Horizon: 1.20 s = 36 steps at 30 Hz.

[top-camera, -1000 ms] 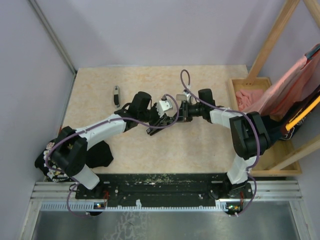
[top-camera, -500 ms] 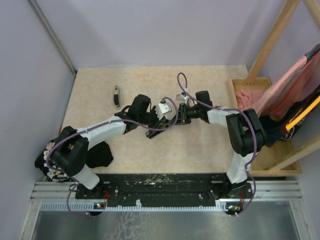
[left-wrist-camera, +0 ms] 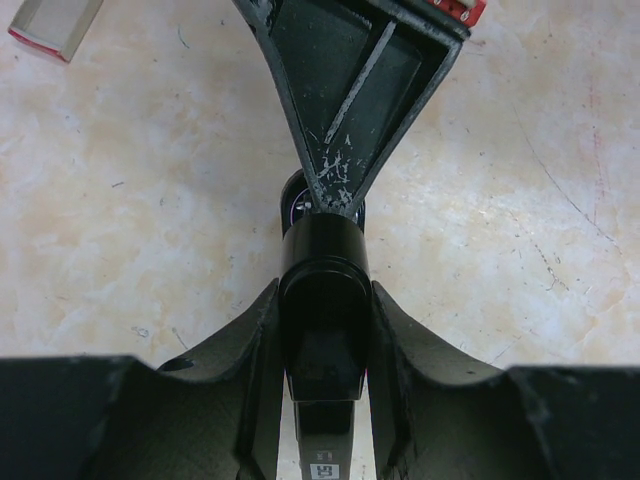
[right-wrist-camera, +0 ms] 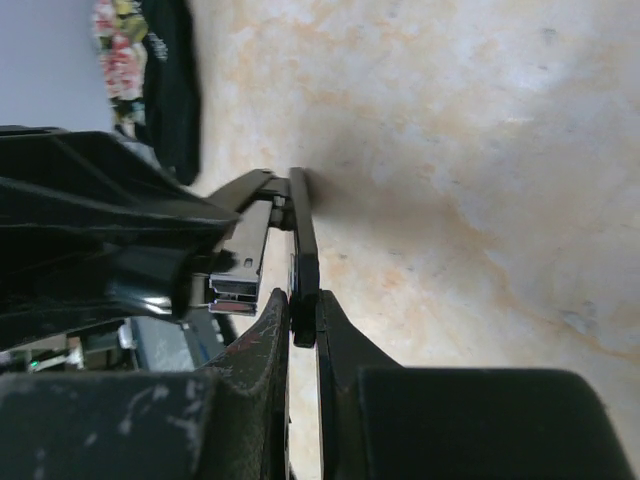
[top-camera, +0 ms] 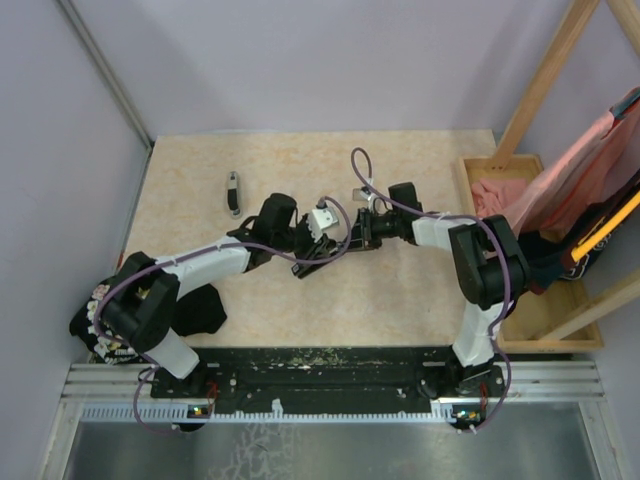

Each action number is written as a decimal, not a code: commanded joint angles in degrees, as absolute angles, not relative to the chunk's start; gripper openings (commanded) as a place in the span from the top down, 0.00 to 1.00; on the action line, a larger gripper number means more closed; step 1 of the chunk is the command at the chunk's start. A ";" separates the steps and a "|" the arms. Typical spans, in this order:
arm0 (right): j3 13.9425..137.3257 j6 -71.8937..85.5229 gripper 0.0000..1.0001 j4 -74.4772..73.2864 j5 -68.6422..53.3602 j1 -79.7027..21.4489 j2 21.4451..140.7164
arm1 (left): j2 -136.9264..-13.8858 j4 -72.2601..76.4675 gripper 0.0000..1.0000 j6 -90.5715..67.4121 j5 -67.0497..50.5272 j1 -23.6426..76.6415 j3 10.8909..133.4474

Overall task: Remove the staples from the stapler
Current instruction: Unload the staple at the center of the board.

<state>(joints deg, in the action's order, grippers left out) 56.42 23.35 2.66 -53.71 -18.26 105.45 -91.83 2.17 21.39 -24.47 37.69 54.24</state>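
A black stapler (top-camera: pixel 318 258) hangs between both grippers over the middle of the table, spread apart. My left gripper (top-camera: pixel 305 248) is shut on its thick black body (left-wrist-camera: pixel 322 300). My right gripper (top-camera: pixel 350 240) is shut on the stapler's thin black arm (right-wrist-camera: pixel 303 270). In the right wrist view the silver end of the magazine channel (right-wrist-camera: pixel 236 290) shows just left of that arm, and the left gripper (right-wrist-camera: pixel 110 260) fills the left side. The staples themselves cannot be made out. In the left wrist view a right finger (left-wrist-camera: pixel 350 90) stands directly ahead of the stapler.
A small red-and-white box (left-wrist-camera: pixel 45 22) lies on the table ahead left. A small dark-and-silver elongated object (top-camera: pixel 233 192) lies at the back left. A wooden tray (top-camera: pixel 480 172) with pink cloth stands at the right edge. A black cloth (top-camera: pixel 200 305) lies near the left arm's base.
Both grippers and the stapler have sunk a little toward the table. Both grips are unchanged.
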 commanded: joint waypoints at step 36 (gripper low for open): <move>59.56 14.77 0.60 -2.99 -48.84 -12.83 104.38 | -86.75 12.07 1.00 20.03 -30.41 34.59 52.65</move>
<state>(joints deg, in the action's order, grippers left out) 57.56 14.79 -4.54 -45.45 -13.08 107.74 -88.75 7.70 20.36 -28.58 34.83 52.01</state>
